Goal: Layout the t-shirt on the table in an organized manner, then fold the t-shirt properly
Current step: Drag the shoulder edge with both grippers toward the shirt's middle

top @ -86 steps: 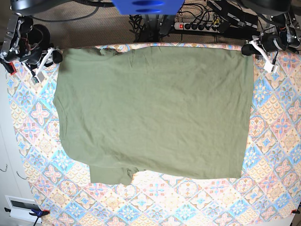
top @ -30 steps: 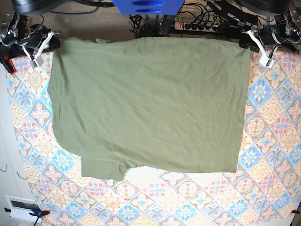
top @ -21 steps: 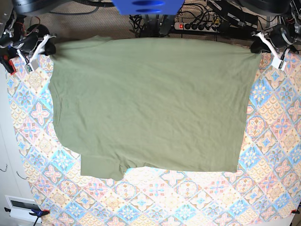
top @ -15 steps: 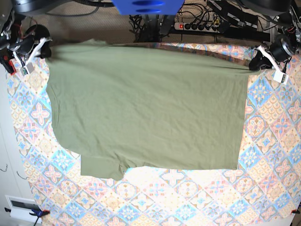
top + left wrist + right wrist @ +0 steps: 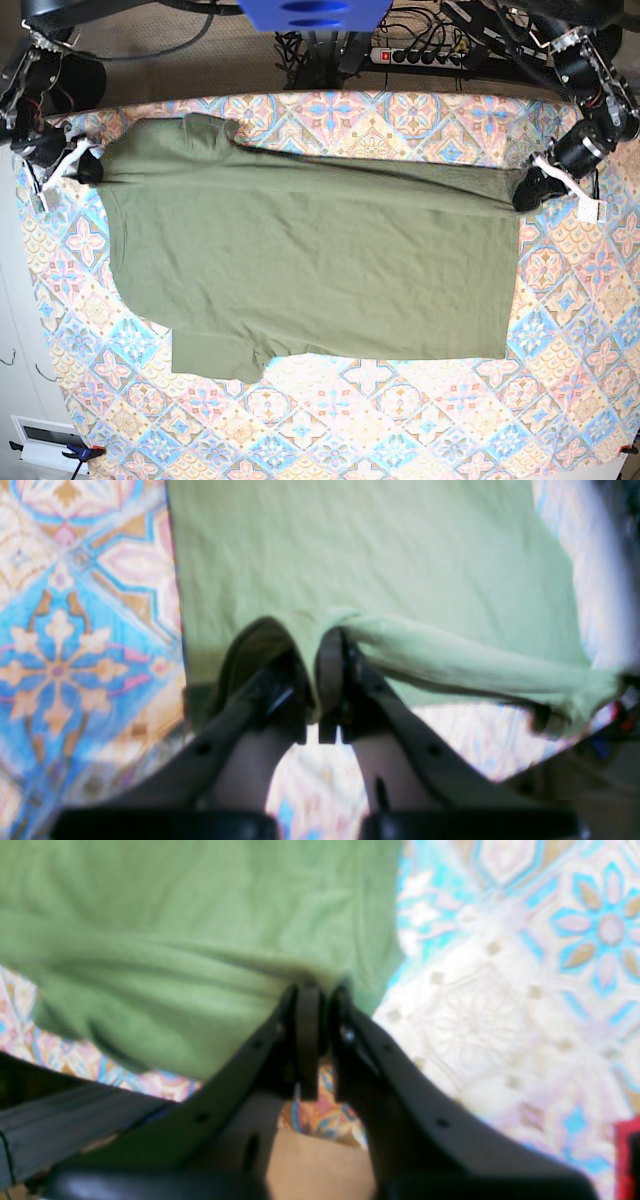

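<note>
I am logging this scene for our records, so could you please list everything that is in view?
t-shirt: one, olive green, spread across the middle of the table, its far edge lifted.
table: one, covered in pink, blue and cream tile-pattern cloth, under the shirt.
power strip: one, dark with a red switch, behind the table among cables.
left end effector: one, black, shut on the t-shirt's far corner.
right end effector: one, black, shut on the t-shirt's opposite far corner.
</note>
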Controlling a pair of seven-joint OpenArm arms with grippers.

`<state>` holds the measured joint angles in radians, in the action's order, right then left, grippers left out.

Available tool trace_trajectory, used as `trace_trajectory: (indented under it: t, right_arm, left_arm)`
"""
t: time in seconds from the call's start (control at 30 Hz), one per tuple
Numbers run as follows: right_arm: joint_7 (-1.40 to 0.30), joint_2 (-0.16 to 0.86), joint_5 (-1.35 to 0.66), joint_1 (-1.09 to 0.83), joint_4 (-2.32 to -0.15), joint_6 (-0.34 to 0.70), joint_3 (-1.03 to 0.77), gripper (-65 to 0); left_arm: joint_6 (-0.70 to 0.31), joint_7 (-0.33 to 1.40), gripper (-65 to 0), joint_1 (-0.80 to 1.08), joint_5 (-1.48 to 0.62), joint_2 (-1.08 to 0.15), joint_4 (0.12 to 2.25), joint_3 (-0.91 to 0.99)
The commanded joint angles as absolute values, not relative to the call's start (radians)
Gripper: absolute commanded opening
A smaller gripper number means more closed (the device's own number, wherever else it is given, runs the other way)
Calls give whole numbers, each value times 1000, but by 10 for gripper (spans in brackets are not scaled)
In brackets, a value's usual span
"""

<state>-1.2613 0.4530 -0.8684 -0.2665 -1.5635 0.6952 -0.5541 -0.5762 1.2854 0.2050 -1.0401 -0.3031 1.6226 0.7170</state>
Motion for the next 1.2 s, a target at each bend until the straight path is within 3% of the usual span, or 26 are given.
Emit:
trace_trajectory:
  t: [0.0,0.43,0.67,0.87,1.17]
  right_arm:
    - [-1253,472,-883,-243,-1564,698,-542,-614]
    - [-1247,464,-639,-97,-1491,698,-479,-614]
    - [-1251,406,-628,-48,-1483,698,-479,-590]
    - [-1253,406,-633,-90,-1543,698,-484,-419]
    - [-1253,407,-634,-297,-1770,698,-481,-387]
  left_arm:
    - [-579,1265,-650,180,-1059,-317,1601,723]
    - [-578,1228,-650,-18,-966,-315,1283,719]
    - [-578,1230,-649,-45,-944,-315,1175,716]
    - [-578,1230,-422,-39,-921,-326,1204,630]
    - [-578,1231,-398,56,-921,-325,1379,625]
